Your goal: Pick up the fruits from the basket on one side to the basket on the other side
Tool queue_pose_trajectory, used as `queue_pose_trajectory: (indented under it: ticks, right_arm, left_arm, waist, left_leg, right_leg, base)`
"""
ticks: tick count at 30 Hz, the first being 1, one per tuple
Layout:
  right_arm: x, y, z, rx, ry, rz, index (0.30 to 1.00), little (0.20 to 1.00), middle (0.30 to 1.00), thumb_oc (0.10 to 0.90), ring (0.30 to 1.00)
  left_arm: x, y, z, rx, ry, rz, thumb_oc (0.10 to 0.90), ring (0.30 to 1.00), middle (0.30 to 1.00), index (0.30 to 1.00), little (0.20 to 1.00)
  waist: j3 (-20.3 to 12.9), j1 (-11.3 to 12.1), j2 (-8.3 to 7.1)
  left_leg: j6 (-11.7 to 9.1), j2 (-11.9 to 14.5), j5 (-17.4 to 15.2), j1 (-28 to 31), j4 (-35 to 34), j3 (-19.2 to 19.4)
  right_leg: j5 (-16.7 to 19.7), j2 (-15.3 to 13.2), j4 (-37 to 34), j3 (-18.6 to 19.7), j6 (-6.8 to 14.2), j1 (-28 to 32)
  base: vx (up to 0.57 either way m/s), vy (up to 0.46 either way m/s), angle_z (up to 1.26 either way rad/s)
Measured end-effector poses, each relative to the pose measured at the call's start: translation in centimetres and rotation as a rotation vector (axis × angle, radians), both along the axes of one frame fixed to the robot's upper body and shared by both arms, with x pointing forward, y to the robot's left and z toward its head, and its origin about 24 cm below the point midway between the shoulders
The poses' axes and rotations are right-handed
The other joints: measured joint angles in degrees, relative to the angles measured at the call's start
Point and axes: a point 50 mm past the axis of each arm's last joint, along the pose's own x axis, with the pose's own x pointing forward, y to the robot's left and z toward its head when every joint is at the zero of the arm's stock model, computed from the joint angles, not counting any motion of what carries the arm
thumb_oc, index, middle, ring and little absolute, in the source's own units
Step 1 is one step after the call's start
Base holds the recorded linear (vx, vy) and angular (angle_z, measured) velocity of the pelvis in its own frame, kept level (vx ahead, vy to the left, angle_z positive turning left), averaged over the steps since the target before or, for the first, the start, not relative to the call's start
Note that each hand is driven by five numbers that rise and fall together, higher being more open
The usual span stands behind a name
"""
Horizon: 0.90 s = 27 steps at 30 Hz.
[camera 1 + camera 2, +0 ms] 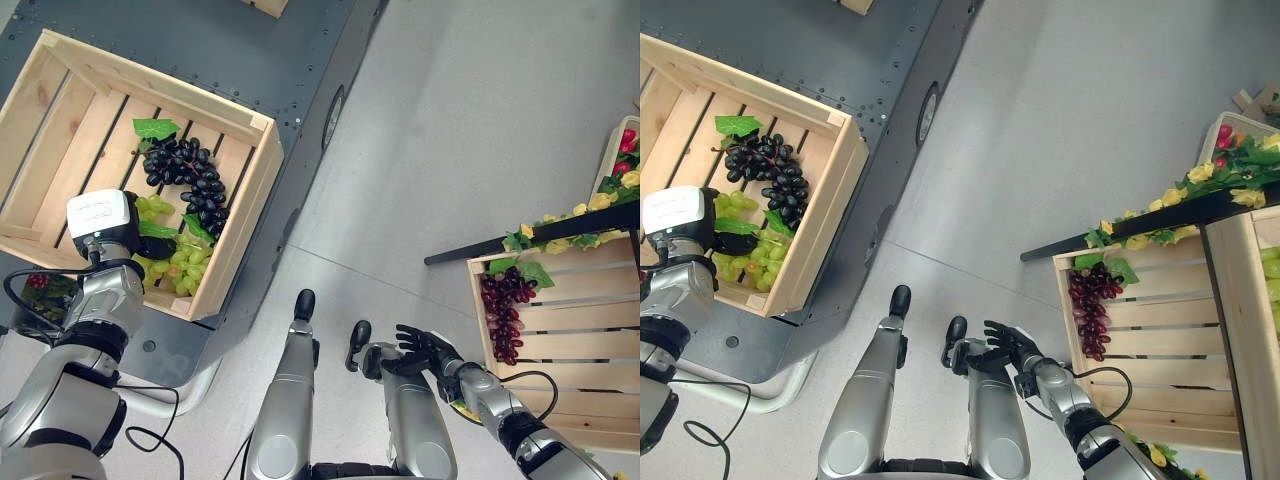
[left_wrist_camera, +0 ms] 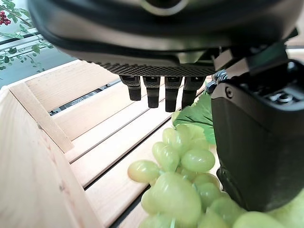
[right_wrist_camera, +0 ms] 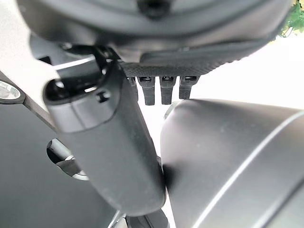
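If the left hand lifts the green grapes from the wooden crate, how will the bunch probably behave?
The green grapes are many round berries in a loose cluster, so the bunch will probably sag and swing, not stay stiff. Their smooth, glossy skin may slip against the left hand. Its open fingers hang above the wooden crate, with nothing gripped.

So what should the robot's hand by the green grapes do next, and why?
Probably curl its fingers round the green grapes. The left hand is open in the left crate, with straight fingers and thumb right at the bunch but not gripping it. The right hand hangs open over the floor.
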Motion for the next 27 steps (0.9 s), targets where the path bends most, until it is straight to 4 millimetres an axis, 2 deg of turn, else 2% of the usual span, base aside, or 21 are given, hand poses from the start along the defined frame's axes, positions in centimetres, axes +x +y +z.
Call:
queue_pose_trajectory:
  ticks: [1,2,3,4,5,11,17,27]
  right_arm:
    - [0.0,0.1,0.0,0.002,0.000,0.000,0.900,0.900,0.900,0.800,0.900]
    - [0.0,0.2,0.0,0.003,0.000,0.002,0.900,0.900,0.900,0.800,0.900]
    - [0.0,0.2,0.0,0.005,0.001,0.002,0.900,0.900,0.900,0.800,0.900]
    - [0.0,0.3,0.0,0.006,0.000,0.003,0.900,0.900,0.900,0.800,0.900]
    - [0.0,0.3,0.0,0.006,0.000,0.003,0.900,0.900,0.900,0.800,0.900]
    - [0.1,0.4,0.0,0.005,-0.002,0.008,0.900,0.900,0.900,0.800,0.900]
    - [0.4,0.8,0.2,-0.004,-0.011,0.032,0.900,0.900,0.900,0.800,0.900]
    - [0.3,0.7,0.2,-0.006,-0.014,0.029,0.900,0.900,0.900,0.800,0.900]
  left_arm:
    - [0.1,-0.1,0.1,0.001,-0.002,-0.002,0.590,0.585,0.585,0.585,0.585]
    - [0.2,-0.2,0.2,0.004,-0.003,-0.008,0.552,0.528,0.528,0.528,0.528]
    - [0.3,-0.2,0.2,0.008,-0.001,-0.009,0.471,0.406,0.406,0.406,0.406]
    - [0.3,-0.2,0.2,0.008,-0.002,-0.009,0.413,0.319,0.319,0.319,0.319]
    - [0.3,-0.3,0.2,0.011,-0.009,-0.013,0.400,0.300,0.300,0.300,0.300]
    - [0.9,-1.4,0.0,0.008,-0.056,-0.066,0.400,0.300,0.300,0.300,0.300]
    - [0.9,-1.6,-0.2,-0.003,-0.064,-0.086,0.400,0.300,0.300,0.300,0.300]
    - [0.5,-2.1,-0.7,-0.010,-0.118,-0.130,0.400,0.300,0.300,0.300,0.300]
  waist:
    - [0.0,0.0,-0.08]
    - [0.0,-0.2,-0.25]
    - [0.0,-0.1,-0.36]
    - [0.0,-0.1,-0.40]
    - [0.0,-0.2,-0.44]
    - [0.0,-0.3,-0.82]
    - [0.0,-1.0,-1.31]
    - [0.0,-0.4,-1.30]
  left_leg:
    - [0.0,0.0,0.0,0.0,-0.1,0.0]
    - [0.0,0.0,0.0,0.0,-0.1,0.1]
    - [0.1,0.0,-0.1,0.0,-0.1,0.2]
    - [0.2,0.0,-0.1,0.0,-0.1,0.3]
    - [0.2,0.0,-0.1,0.0,0.0,0.4]
    - [0.4,0.0,-0.3,0.0,-0.1,0.4]
    - [0.4,0.0,-0.3,0.1,-0.3,0.5]
    - [0.6,-0.1,0.0,1.4,-1.6,0.4]
  right_leg:
    - [0.1,0.0,-0.1,0.0,0.0,0.0]
    - [0.1,0.0,-0.2,0.2,0.1,0.0]
    - [0.1,0.1,-0.2,0.2,0.1,0.0]
    - [0.2,0.0,-0.2,0.3,0.2,0.0]
    - [0.2,0.1,-0.2,0.4,0.2,0.0]
    - [0.5,0.3,-0.8,0.4,0.1,0.2]
    - [0.5,0.3,-1.0,0.4,0.1,0.3]
    - [0.4,0.1,-1.2,0.3,-0.1,1.2]
  base:
    - [0.00,0.000,0.00]
    - [-0.01,0.024,-0.04]
    - [-0.01,0.016,-0.03]
    - [-0.01,0.014,-0.04]
    - [0.00,0.000,0.00]
    - [0.00,-0.001,-0.01]
    - [0.00,0.000,0.00]
    - [0.00,-0.019,0.01]
